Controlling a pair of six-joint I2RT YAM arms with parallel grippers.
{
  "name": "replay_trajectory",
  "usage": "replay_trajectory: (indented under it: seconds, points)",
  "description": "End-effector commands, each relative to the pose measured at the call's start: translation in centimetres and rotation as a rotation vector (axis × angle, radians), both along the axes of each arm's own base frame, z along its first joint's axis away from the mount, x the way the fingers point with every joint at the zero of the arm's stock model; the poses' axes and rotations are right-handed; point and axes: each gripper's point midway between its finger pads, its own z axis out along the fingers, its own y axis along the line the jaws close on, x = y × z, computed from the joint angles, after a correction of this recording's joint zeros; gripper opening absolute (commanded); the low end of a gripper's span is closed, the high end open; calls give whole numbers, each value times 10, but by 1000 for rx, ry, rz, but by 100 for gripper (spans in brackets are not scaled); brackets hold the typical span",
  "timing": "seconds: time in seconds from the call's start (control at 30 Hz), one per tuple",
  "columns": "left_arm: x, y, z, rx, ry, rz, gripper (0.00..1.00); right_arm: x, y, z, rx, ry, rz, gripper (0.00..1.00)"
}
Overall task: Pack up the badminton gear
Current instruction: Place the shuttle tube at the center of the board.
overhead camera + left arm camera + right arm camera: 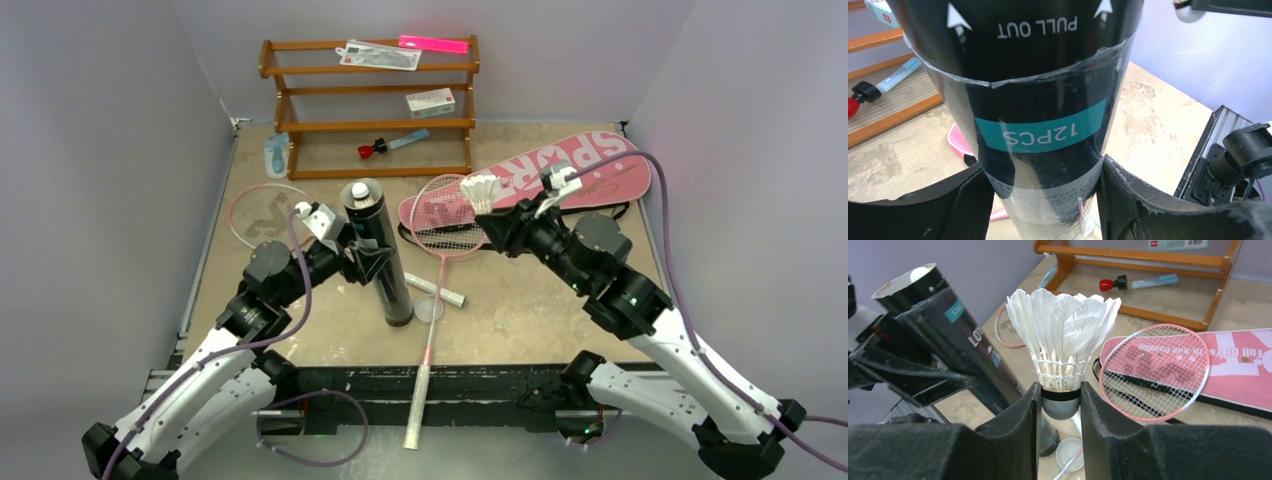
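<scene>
- Tube [378, 250]: long, black, with a clear band and a teal "12PCS" label. It stands on end on the table [560, 300], mouth up, with a white rounded piece showing inside the mouth.
- Left gripper [1043, 200]: its jaws clamp the tube's middle from both sides, one pad on each flank below the label.
- Shuttlecock [1063, 335]: white feathers up, dark cork down. It is held in the air to the right of the tube, near its mouth and not touching it.
- Right gripper [1060, 405]: its jaws pinch the shuttlecock's cork base and are closed narrow on it.
- Racket [447, 215]: pink frame. The head lies just right of the tube, partly over the bag. The shaft runs toward the near table edge, and the white handle overhangs it.
- Second racket [265, 212]: its pink head lies flat to the left of the tube, partly hidden by the left arm. A white handle shows just right of the tube's foot.
- Bag [560, 170]: pink, lettered "SPORT". It lies flat on the table, well to the right of the tube and beyond the right gripper.
- Lid [430, 310]: small, round and pale, on the table just right of the tube's foot.
- Rack [370, 105]: a wooden rack standing behind the tube at the far wall.
- Tool [392, 144]: red cap, blue body, on the rack's lowest shelf behind the tube.
- Box [430, 101]: small and white, on the rack's middle shelf.
</scene>
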Motion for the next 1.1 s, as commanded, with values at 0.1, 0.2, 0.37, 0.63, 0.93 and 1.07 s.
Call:
replay_trajectory:
  seconds: [0.1, 0.2, 0.37, 0.63, 0.93, 1.07]
  points:
    - [18, -13, 19, -47, -108, -9, 21, -18, -28, -11, 1, 32, -52, 22]
    - [21, -15, 19, -50, -128, -14, 21, -23, -35, -7, 12, 17, -64, 22]
    - [24, -20, 18, -56, -158, -13, 21, -24, -37, -3, 17, 8, -63, 21]
    - [17, -30, 7, 33, -208, -17, 35, -22, -28, -4, 24, 13, -37, 21]
    - [11, -31, 2, 45, -117, -19, 69, -19, -17, 5, 35, 0, -2, 22]
    - [6, -26, 7, 23, -89, -8, 80, -19, -13, 6, 30, -2, 16, 22]
